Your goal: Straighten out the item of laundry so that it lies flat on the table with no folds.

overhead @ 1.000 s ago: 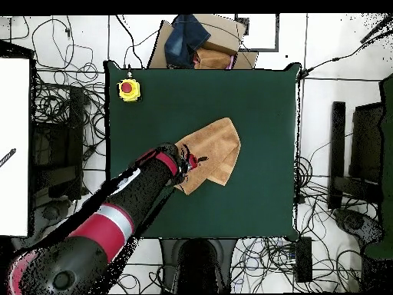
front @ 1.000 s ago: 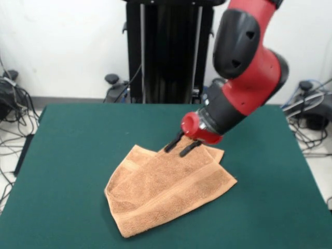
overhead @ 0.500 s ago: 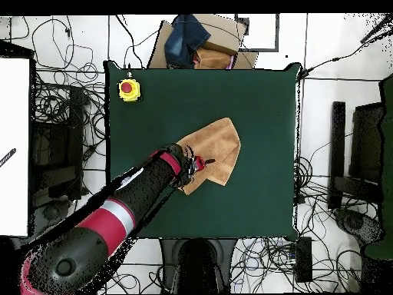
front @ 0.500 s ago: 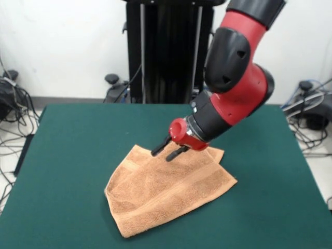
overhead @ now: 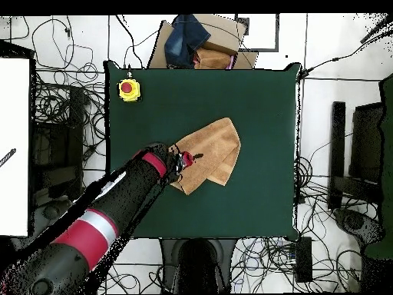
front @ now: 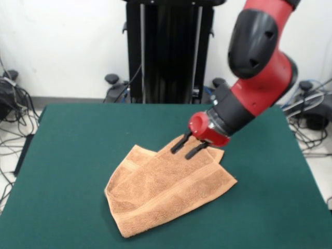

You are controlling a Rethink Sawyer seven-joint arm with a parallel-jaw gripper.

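Observation:
The item of laundry (front: 166, 189) is a peach-orange terry towel lying folded over itself on the dark green table (front: 72, 155), with a second layer peeking out at its far right corner. In the overhead view the towel (overhead: 215, 150) sits near the table's middle. My gripper (front: 184, 147) hangs just above the towel's far edge, its two black fingers apart and nothing between them. From above, the gripper (overhead: 189, 159) shows over the towel's left part, and the arm covers the corner beneath it.
A yellow box with a red button (overhead: 128, 90) stands at one table corner in the overhead view. Cardboard and dark cloth (overhead: 196, 42) lie beyond the table's edge. Cables cover the floor around the table.
The gripper swung out over the towel half a second ago and has now drawn back toward the towel's far right edge. The towel has not moved.

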